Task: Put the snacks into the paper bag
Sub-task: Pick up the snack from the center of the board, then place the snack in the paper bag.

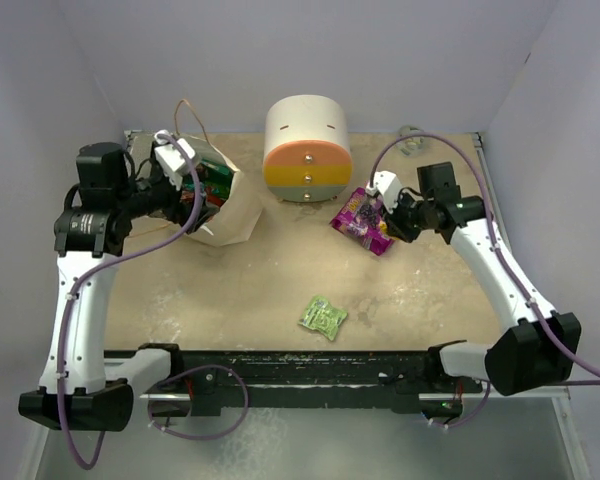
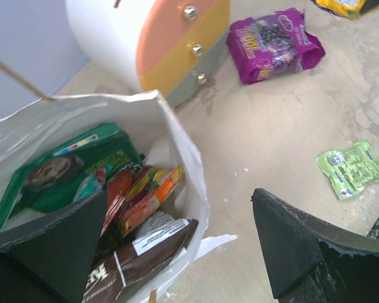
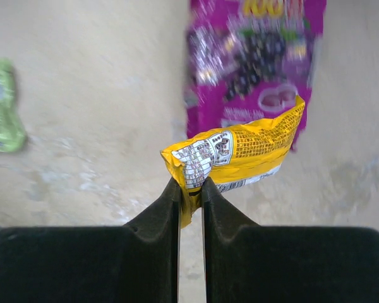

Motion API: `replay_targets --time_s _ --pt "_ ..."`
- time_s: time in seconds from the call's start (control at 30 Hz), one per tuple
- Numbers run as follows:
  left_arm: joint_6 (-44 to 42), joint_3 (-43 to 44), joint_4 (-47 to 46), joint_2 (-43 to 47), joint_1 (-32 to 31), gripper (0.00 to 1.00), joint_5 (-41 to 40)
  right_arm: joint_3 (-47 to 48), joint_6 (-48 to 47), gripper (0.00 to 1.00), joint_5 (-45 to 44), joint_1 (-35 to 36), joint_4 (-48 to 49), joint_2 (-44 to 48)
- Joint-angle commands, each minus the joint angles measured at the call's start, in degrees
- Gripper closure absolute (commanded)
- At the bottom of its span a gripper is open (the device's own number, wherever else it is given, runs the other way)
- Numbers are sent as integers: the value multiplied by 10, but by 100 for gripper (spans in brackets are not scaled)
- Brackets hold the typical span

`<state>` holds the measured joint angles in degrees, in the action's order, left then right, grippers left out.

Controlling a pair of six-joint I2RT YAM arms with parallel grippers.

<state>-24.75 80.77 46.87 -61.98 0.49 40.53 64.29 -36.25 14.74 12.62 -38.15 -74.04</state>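
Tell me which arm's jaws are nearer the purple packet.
Right. The jaws of the right arm, shut on a yellow packet, hang right by the purple packet; those of the left arm are open far off at the paper bag.

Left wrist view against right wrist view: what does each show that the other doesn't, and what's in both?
Only the left wrist: the open paper bag with snacks already inside, and the drawered container behind it.
Only the right wrist: the right fingers pinched shut on a corner of the yellow packet.
Both: the purple packet and the lime packet lying on the table. The left wrist catches only a sliver of yellow at its top edge.
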Motion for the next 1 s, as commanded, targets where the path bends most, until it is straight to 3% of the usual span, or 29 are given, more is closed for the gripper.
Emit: replay_targets --time_s 0.0,0.17,0.4,0.63,0.87,0.97 --pt "-45 35 24 -14 -58 0 9 93 -15 100 214 6 -89 3" --pt "-102 66 64 -50 -118 0 61 188 -33 100 366 29 -128 -27" --pt "-191 117 107 -119 -182 0 126 270 -27 100 477 92 -118 -65" --pt "-272 105 66 -143 -237 1 147 331 -33 100 512 153 -125 -100" --pt "-341 89 79 -173 -243 0 165 339 -42 100 535 182 -125 -108" --pt "-349 78 75 -179 -244 11 164 340 -47 100 540 185 -128 -108"
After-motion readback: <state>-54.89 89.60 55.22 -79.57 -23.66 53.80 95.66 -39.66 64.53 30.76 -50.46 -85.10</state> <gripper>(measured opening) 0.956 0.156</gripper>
